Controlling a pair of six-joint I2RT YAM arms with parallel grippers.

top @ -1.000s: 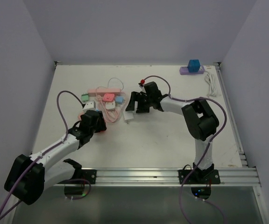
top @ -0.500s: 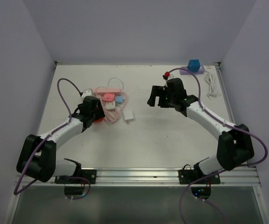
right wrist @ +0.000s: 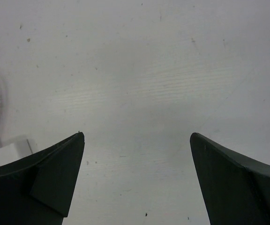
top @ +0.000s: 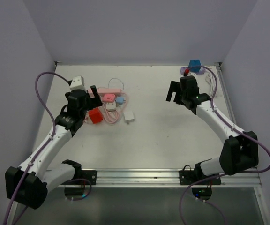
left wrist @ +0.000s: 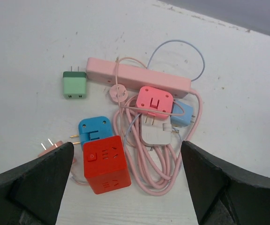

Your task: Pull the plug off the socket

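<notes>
Two black end effectors hover over the matte white desk (top: pixel 163 136), both with fingers spread wide and gripping nothing. The left end effector (left wrist: pixel 127 149) hangs above the long, smooth pink plastic power strip (left wrist: pixel 139 77). Just left of that strip lies a green rectangular plug (left wrist: pixel 75 86), its metal prongs bare. Against the strip's near edge sits a rounded pink square plug (left wrist: pixel 154 101); whether it is seated I cannot tell. Nearer than the strip lie a glossy red cube socket (left wrist: pixel 106 164), touching a blue square plug (left wrist: pixel 94 131), and loops of pink cord (left wrist: pixel 156 180). The right end effector (right wrist: pixel 137 137) is over bare, speckled desk, well right of the strip.
</notes>
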